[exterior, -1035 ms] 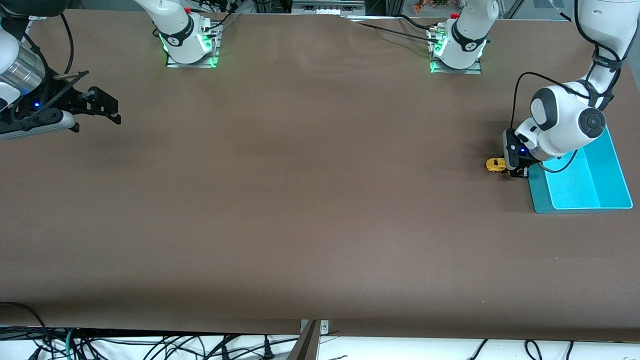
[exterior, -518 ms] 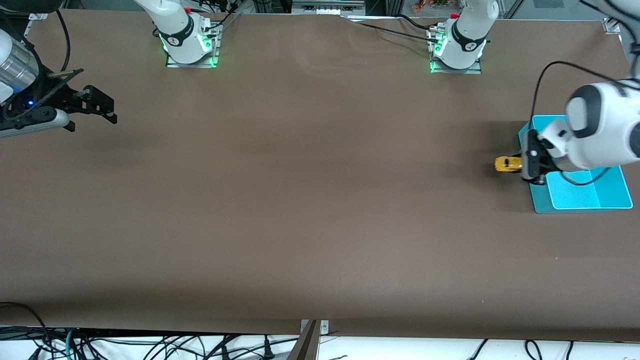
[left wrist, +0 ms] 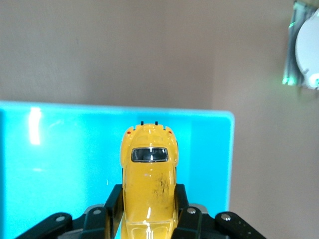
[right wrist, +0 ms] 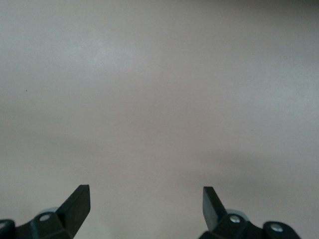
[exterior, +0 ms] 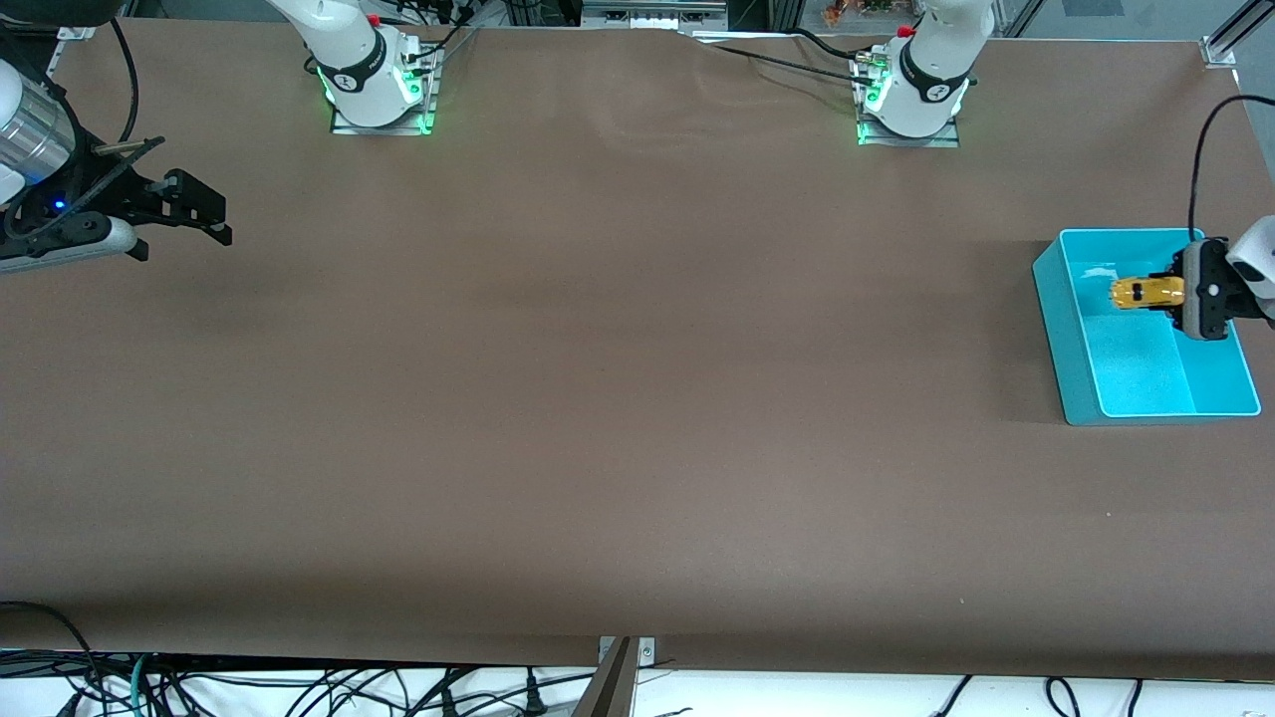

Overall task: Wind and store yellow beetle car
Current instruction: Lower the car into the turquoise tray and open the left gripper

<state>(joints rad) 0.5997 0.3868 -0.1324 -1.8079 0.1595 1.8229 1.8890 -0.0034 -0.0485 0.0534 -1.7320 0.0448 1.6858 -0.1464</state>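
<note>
The yellow beetle car [exterior: 1146, 293] hangs in the air over the turquoise bin [exterior: 1058, 309] at the left arm's end of the table. My left gripper [exterior: 1175, 297] is shut on the car's sides. In the left wrist view the yellow beetle car [left wrist: 149, 179] points away from the black fingers [left wrist: 113, 204], with the turquoise bin [left wrist: 60, 164] under it. My right gripper [exterior: 221, 224] waits open over the table at the right arm's end, with nothing between its fingertips [right wrist: 79, 199].
The brown table [exterior: 618, 378] spreads between the two arms. Both arm bases [exterior: 374, 90] stand at the table's edge farthest from the front camera. Cables hang below the table's near edge.
My left gripper has lifted the yellow car off the table beside the bin and carried it over the bin. The right arm has barely moved.
</note>
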